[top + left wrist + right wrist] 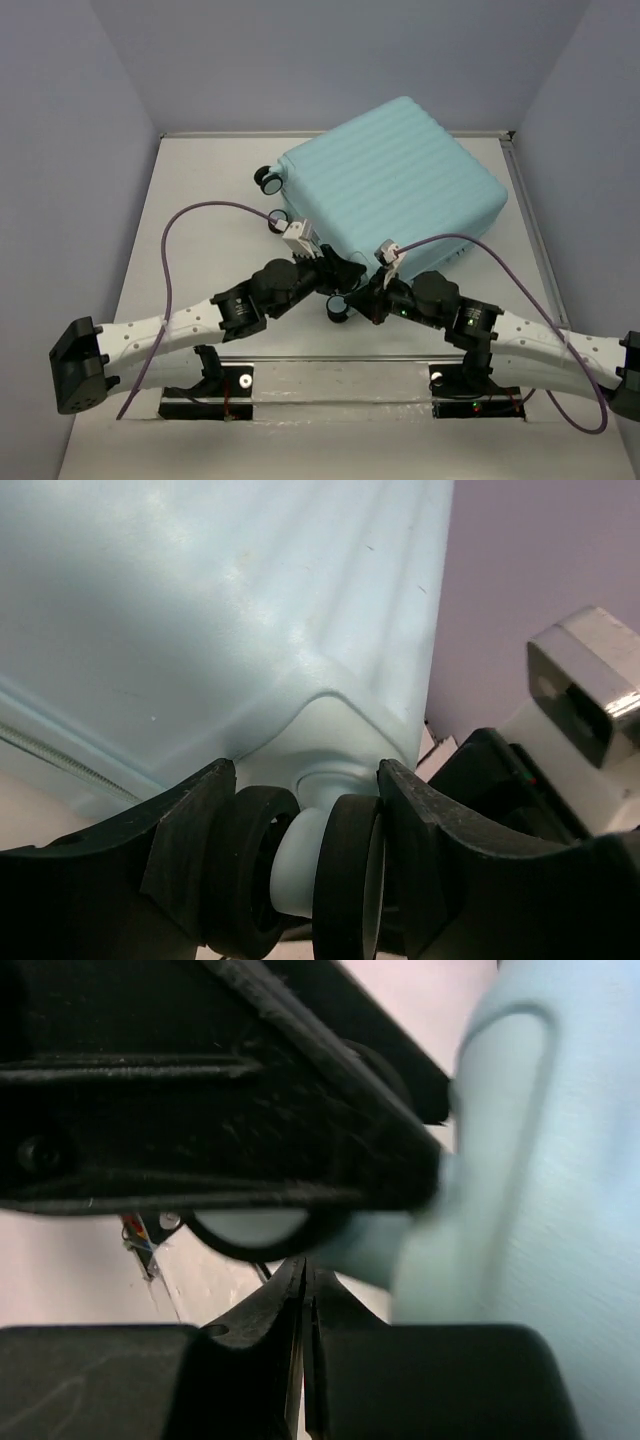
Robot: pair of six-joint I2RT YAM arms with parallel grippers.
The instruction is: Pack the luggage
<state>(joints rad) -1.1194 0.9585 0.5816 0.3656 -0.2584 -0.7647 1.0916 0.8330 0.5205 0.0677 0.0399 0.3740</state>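
The luggage (395,185) is a pale aqua ribbed hard-shell suitcase, closed, lying across the back of the table. In the left wrist view its shell (200,610) fills the upper left of the frame. My left gripper (300,875) is shut on a black-and-white twin caster wheel (345,880) at the suitcase's near corner, one finger on each outer side. In the top view the left gripper (340,272) sits at that corner. My right gripper (305,1285) is shut and empty, just below a caster (250,1228) and beside the shell (560,1210). In the top view the right gripper (367,297) is close to the left one.
Two more casters (268,179) stick out at the suitcase's far left side. Another caster (338,308) shows between the arms. Purple cables (180,225) loop over both arms. Grey walls close the table (200,270) on three sides.
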